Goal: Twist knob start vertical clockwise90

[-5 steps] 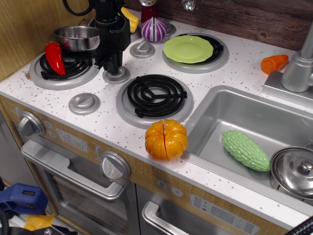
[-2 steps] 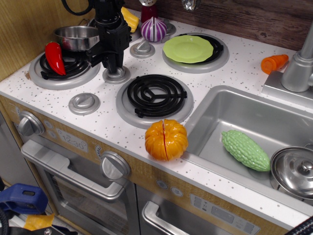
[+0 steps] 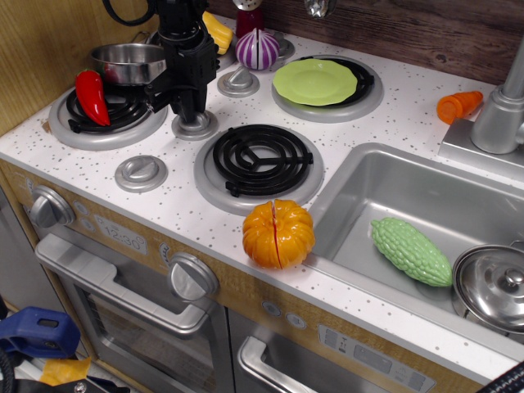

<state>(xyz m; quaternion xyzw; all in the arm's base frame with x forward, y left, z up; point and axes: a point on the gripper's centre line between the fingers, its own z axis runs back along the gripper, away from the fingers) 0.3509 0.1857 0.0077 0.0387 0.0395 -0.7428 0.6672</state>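
- A red plastic chilli pepper [image 3: 92,96] is seen lying on the left black coil burner [image 3: 110,110] of the white speckled surface [image 3: 393,123].
- The black claw [image 3: 190,106] is set down over the small matte grey knob [image 3: 195,125], closed around its fin.
- The fin is hidden, so its direction and long axis cannot be told.
- An orange plastic pumpkin [image 3: 278,233] is placed near the front edge.

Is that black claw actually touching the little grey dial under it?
Touching: the only view shows the gripper closed around the knob, hiding its fin; only the base disc shows.
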